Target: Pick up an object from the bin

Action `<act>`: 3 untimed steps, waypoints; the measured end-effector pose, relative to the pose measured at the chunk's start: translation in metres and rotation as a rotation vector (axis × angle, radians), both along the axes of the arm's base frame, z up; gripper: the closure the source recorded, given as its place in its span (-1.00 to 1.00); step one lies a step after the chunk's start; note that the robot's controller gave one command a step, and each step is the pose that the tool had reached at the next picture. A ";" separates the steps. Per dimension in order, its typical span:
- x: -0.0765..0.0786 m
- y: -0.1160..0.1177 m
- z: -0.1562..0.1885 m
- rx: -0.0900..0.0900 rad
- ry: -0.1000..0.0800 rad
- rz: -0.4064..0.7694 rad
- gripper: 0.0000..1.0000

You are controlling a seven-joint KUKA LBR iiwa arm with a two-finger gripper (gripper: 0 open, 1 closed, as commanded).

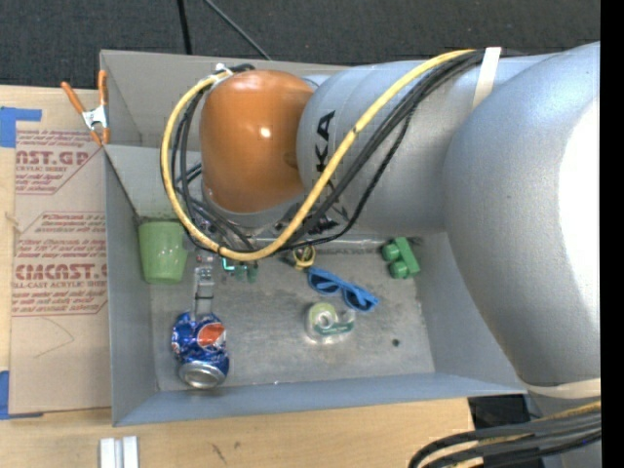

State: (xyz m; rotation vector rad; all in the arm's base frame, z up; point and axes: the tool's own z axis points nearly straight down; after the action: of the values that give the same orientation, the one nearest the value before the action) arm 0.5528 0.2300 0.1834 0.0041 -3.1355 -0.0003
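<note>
The gripper (205, 283) is positioned close beside the crushed blue can (201, 347); whether it is apart or together cannot be told. If lowered off-centre, the can may be rolled aside, or the green cup (162, 252) near the can struck.

A crushed blue soda can (200, 347) with a red-and-white logo lies on its side. It sits in the bin's (292, 398) near left corner.

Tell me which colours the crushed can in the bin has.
The can is blue with red and white, in the camera view.
</note>
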 end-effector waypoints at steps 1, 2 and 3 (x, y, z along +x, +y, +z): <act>0.019 0.012 -0.086 0.009 -0.024 0.212 -1.00; -0.055 -0.001 -0.114 0.002 -0.004 0.551 -1.00; -0.054 0.000 -0.112 0.003 -0.007 0.549 1.00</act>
State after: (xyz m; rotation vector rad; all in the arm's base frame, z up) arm 0.4991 0.2298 0.0715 0.8555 -3.0243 -0.0031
